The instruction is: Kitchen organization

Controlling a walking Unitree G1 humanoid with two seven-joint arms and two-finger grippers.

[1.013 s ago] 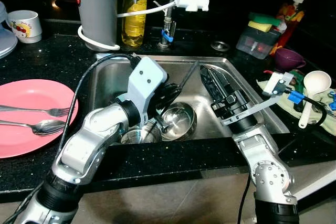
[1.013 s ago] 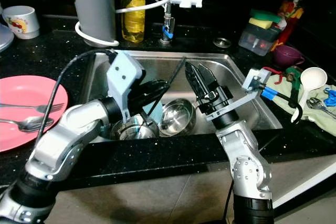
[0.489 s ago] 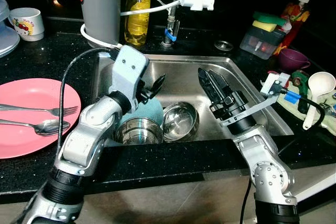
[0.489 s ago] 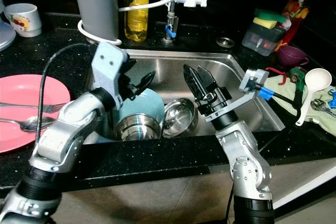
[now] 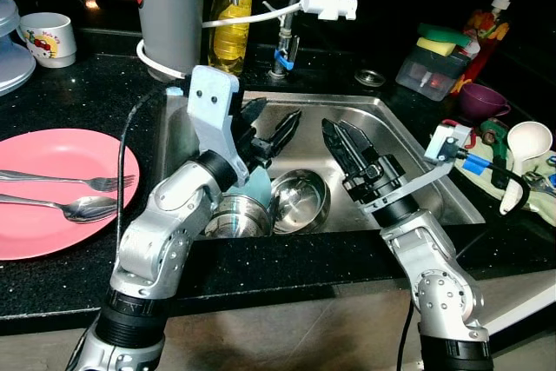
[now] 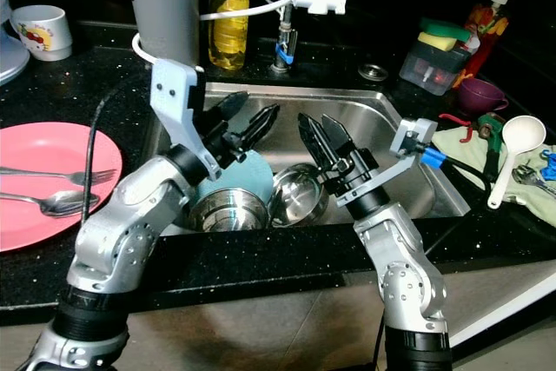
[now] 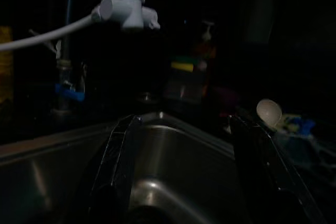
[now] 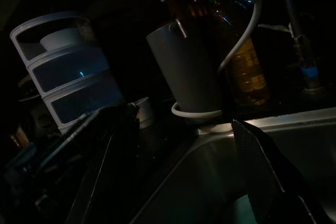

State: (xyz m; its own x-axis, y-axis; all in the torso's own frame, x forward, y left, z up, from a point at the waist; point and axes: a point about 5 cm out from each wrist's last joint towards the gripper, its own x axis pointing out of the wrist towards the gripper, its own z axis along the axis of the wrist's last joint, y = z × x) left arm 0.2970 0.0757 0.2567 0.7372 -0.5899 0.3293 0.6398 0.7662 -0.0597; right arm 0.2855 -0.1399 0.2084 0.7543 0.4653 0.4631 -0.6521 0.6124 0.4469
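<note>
In the steel sink [image 5: 408,149] lie two steel bowls [image 5: 300,202] [image 5: 233,216] with a teal bowl [image 5: 259,184] tilted behind them. My left gripper [image 5: 271,123] hovers above the bowls, open and empty; its fingers [image 7: 118,150] frame the sink's far corner in the left wrist view. My right gripper [image 5: 339,132] hangs over the sink's middle to the right of the bowls, open, with nothing between its fingers [image 8: 262,171]. A pink plate [image 5: 52,158] on the left counter carries a fork [image 5: 69,180] and a spoon [image 5: 74,208].
Behind the sink stand a grey canister [image 5: 169,6], an oil bottle [image 5: 230,10] and a tap with a white filter [image 5: 334,2]. A mug [image 5: 48,38] sits far left. At right are a sponge box [image 5: 430,62], a purple cup [image 5: 480,97] and a white ladle [image 5: 524,141].
My left gripper has risen a little higher above the bowls, fingers spread. The thin dark stick seen by it a second ago is gone from view. The right arm barely shifted.
</note>
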